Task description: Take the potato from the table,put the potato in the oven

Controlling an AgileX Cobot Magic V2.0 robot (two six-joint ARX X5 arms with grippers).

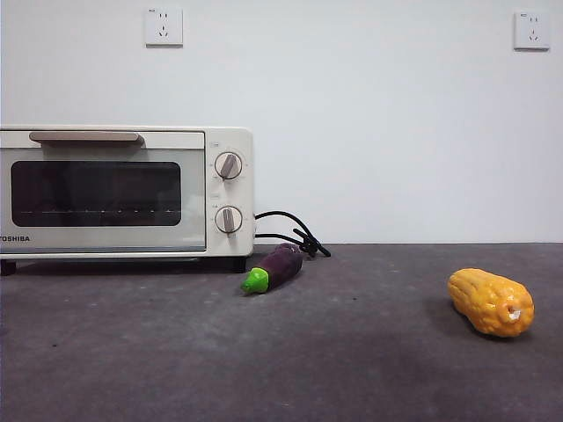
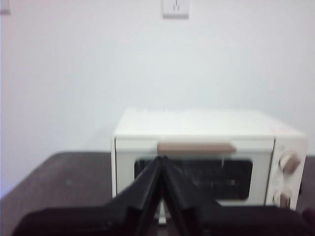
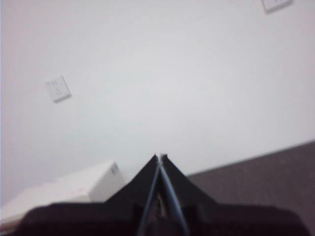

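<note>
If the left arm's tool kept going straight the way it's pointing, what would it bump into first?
Probably the oven. The left tool, its jaws shut, points at the closed glass door, just under the beige handle. Nothing shows in between, though depth is hard to judge.

**Table and what lies on it**

A dark grey table (image 1: 176,352) is seen carrying an oven (image 1: 123,189) at the back left, an eggplant (image 1: 274,268) lying just beside it near a black cord (image 1: 295,233), and a corn cob (image 1: 490,301) well apart on the right.
</note>
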